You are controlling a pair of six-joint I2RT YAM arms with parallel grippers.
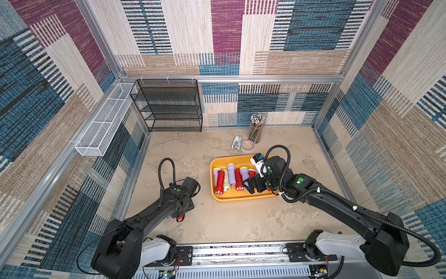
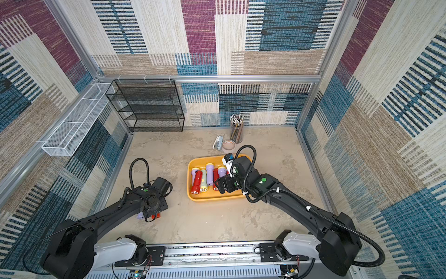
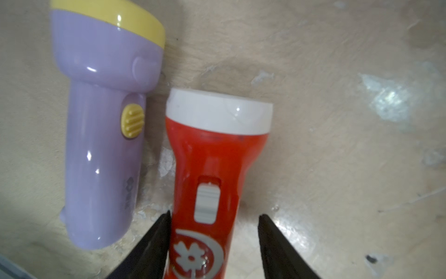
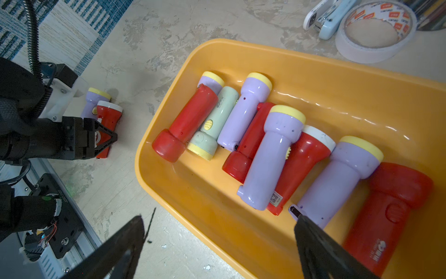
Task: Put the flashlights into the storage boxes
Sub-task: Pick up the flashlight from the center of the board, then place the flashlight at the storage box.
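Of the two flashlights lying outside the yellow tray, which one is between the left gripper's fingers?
The red flashlight with the white head: the left gripper straddles its handle. The lilac flashlight lies beside it, outside the jaws.

Yellow-orange tray (image 4: pixel 313 79); red, lilac, pale-green flashlights (image 4: pixel 270 157); black mesh rack (image 1: pixel 169 106); white wire basket (image 1: pixel 101 125); mottled beige table (image 1: pixel 229 222)

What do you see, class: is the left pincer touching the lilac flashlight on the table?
Apart. The left wrist view shows bare table between the lilac flashlight and the nearer finger of the left pincer.
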